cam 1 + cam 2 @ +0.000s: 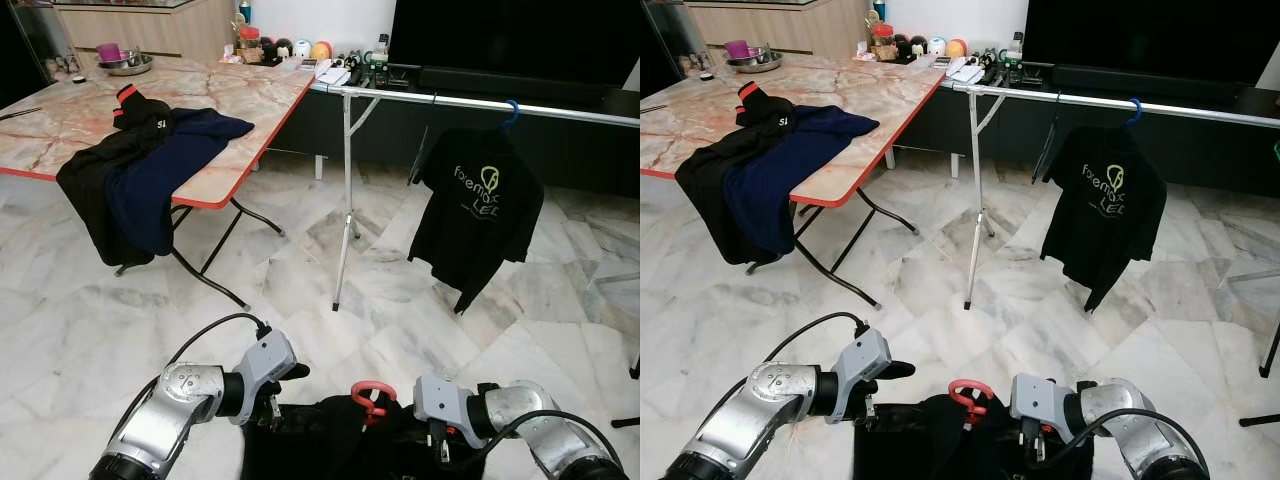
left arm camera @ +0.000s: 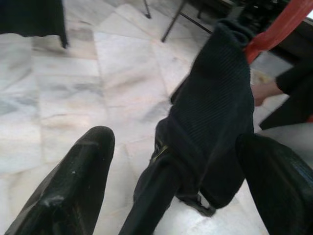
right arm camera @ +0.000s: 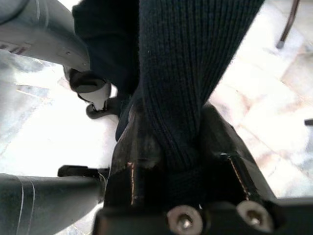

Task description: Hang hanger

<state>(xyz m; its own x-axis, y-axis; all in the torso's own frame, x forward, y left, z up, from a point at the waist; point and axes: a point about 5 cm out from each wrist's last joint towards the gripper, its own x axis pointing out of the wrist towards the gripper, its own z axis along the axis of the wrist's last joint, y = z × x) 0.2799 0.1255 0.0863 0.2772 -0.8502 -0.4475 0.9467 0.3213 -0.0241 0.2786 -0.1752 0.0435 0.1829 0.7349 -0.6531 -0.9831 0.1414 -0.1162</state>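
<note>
While the right gripper carries it low in front, a dark garment (image 1: pixel 330 440) on a red hanger (image 1: pixel 371 398) sits well short of the rail (image 1: pixel 480 103).
Right gripper (image 3: pixel 171 161) is pinched tight on knit fabric; left gripper (image 2: pixel 171 186) is spread wide, fabric draped between its fingers (image 2: pixel 73 181), no clamp seen. Garment looks soft, light, floppy; hanger likely stiff, so better held at the shoulders. Hook points up and away toward the rail; long axis runs left-right between the grippers. Black shirt (image 1: pixel 480 215) hangs on the rail.

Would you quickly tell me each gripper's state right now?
Left gripper: open, fingers either side of the dark garment.
Right gripper: shut on the dark garment.
</note>
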